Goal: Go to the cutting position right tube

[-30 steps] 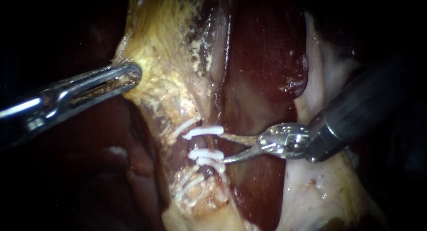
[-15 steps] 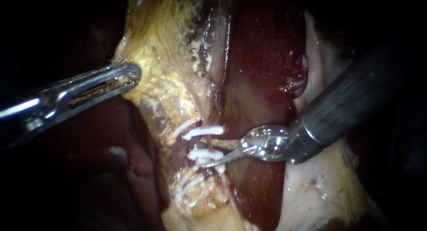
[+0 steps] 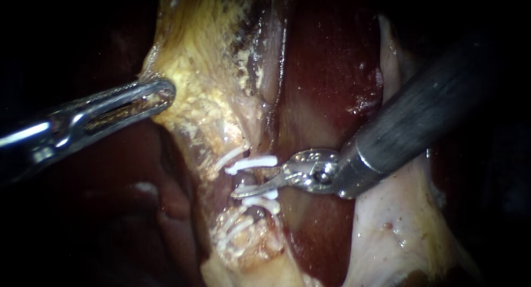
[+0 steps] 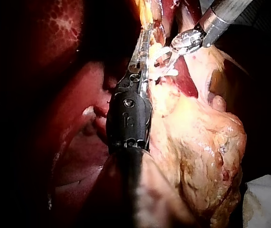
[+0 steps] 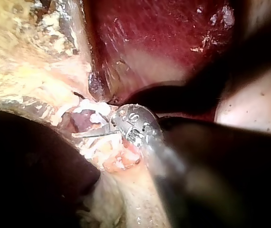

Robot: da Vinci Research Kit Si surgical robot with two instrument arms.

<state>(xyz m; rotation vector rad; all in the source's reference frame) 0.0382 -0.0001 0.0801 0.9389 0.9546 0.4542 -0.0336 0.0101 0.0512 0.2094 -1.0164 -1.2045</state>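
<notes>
The clipped tube (image 3: 246, 179) is apparently sitting between the right instrument's (image 3: 253, 186) narrowly parted blades, which should be straddling it fully, the near blade lying across the lower clips (image 3: 251, 163).

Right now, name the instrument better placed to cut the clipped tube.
Right. The right instrument has its tip at the tube, between the white clips. The left instrument sits apart from them, against yellow tissue.
</notes>
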